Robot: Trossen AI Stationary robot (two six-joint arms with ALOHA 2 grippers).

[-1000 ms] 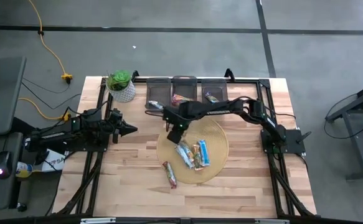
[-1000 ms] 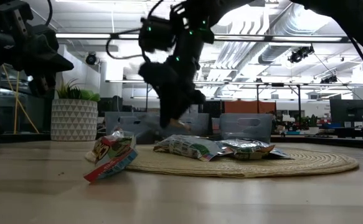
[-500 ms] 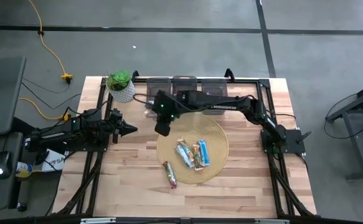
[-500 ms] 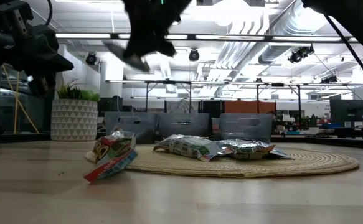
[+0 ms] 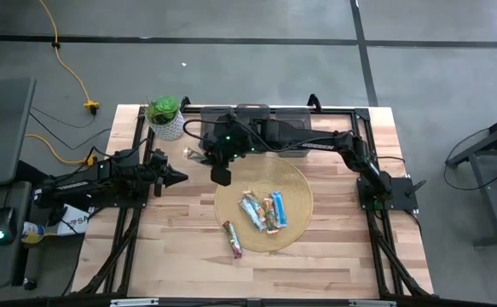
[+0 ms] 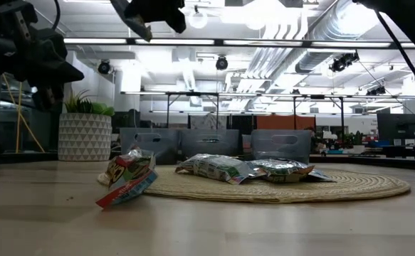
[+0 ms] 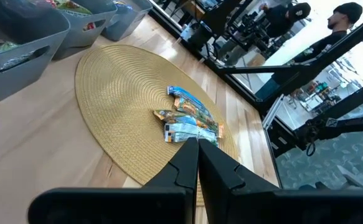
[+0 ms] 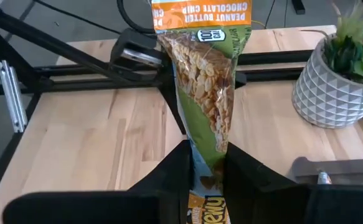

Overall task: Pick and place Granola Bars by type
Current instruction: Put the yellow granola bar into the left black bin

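Granola bar (image 8: 203, 93), a green peanut-butter chocolate-chip one, is clamped between the right gripper's (image 8: 206, 163) fingers, held high above the table's back left, near the plant pot (image 8: 337, 93) and the bins (image 5: 252, 115). Four bars (image 5: 263, 211) lie on the woven mat (image 5: 295, 183); a red one (image 5: 232, 238) lies off its edge, seemingly just touching. The left gripper (image 5: 178, 178) waits at the left, fingers together.

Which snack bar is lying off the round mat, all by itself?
The red-ended bar, alone on the bare wood just beside the mat. The other loose bars lie bunched together on the mat.
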